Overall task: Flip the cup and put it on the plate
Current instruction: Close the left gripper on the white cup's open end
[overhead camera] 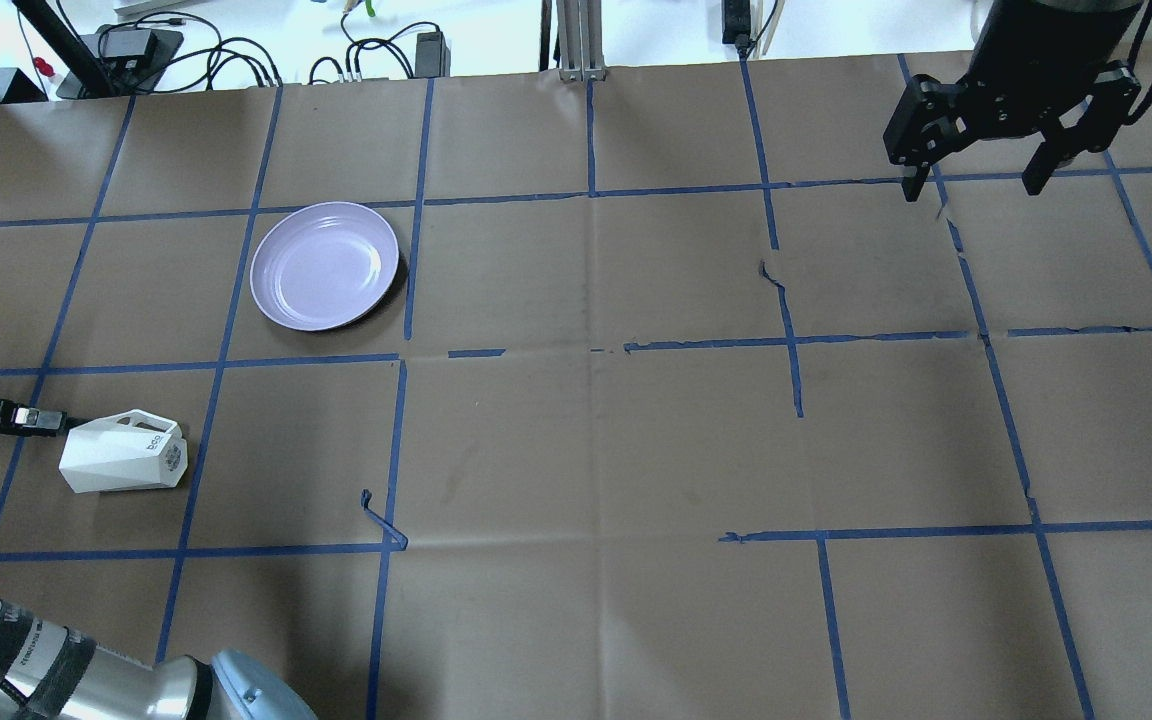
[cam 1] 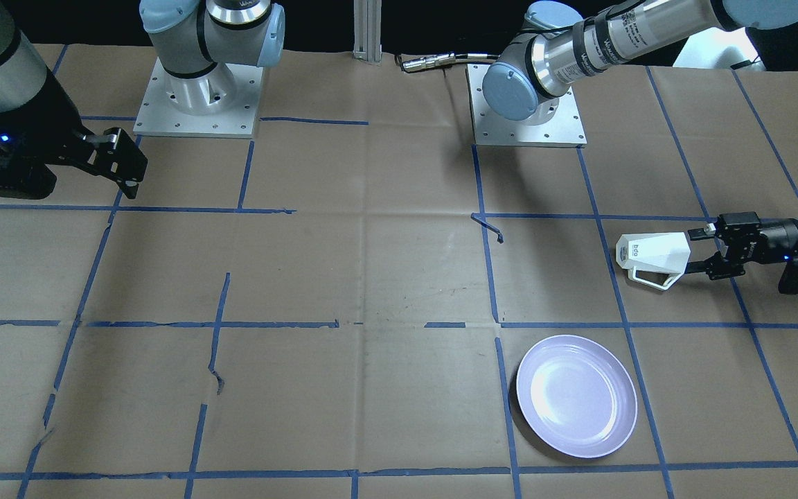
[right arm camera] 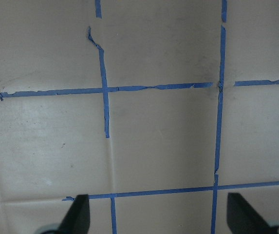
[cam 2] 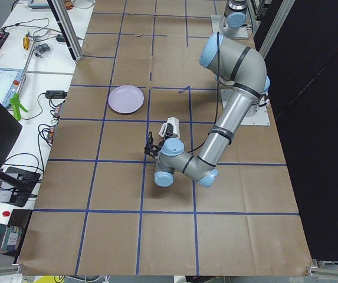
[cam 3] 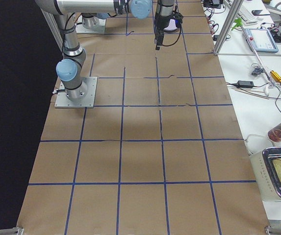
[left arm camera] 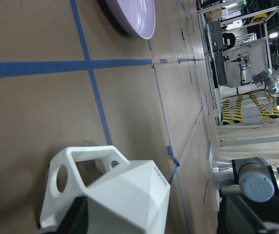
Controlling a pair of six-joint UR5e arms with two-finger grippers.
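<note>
The white faceted cup [cam 1: 652, 255] lies on its side on the paper-covered table, rim towards my left gripper [cam 1: 695, 249], handle towards the operators' side. It also shows in the overhead view [overhead camera: 121, 458] and fills the bottom of the left wrist view [left arm camera: 124, 200]. My left gripper is level with the table and open, one finger above the other, both at the cup's rim end. The lavender plate [cam 1: 577, 396] sits empty about one cup length from the cup, also in the overhead view [overhead camera: 324, 265]. My right gripper [overhead camera: 971, 185] is open and empty, high over the far side.
Blue tape lines grid the brown paper, with a loose curl of tape [overhead camera: 381, 520] near the cup's square. Both arm bases [cam 1: 529, 114] stand at the table's robot edge. Cables and benches lie beyond the operators' edge [overhead camera: 236, 50].
</note>
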